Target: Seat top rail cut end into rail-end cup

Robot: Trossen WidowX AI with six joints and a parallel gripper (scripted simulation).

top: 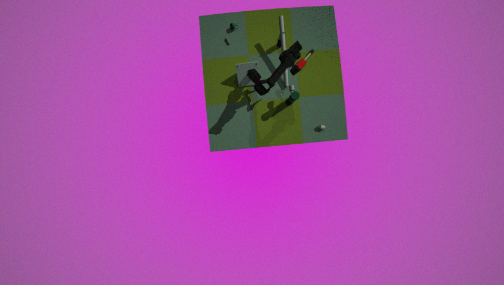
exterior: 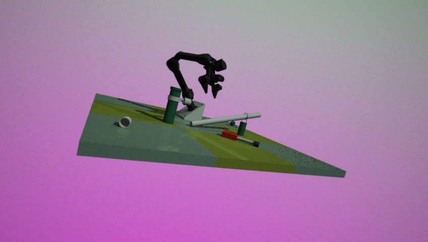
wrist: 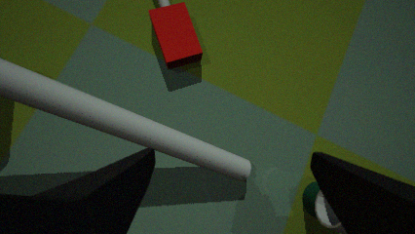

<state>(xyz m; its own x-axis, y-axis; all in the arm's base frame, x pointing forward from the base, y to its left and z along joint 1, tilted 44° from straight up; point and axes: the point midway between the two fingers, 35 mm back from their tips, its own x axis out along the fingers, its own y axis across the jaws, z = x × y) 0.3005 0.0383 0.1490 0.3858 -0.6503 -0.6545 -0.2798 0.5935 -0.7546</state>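
Note:
The pale grey rail (top: 281, 24) (exterior: 222, 119) (wrist: 122, 124) slopes down from the loop cap's wire loop (exterior: 246, 113) on the short green post (exterior: 242, 128). Its cut end is low, at or near the table top, below and apart from the end cup (top: 291, 87) (exterior: 187, 101). The cup is on the brace band (exterior: 172, 98), high on the big green post (top: 295, 95) (exterior: 170, 112), a little below its cap. In the wrist view the cup is partly hidden by the right finger. My gripper (exterior: 210, 95) (wrist: 231, 157) is open and empty, above the rail.
A tool with a red block (top: 301, 64) (exterior: 229, 135) (wrist: 176, 34) lies beside the rail. A loose white cup (top: 321, 127) (exterior: 124, 122) lies beyond the big post. A small green cap (top: 233, 26) (exterior: 232, 123) and a dark piece (top: 226, 41) lie on the far side.

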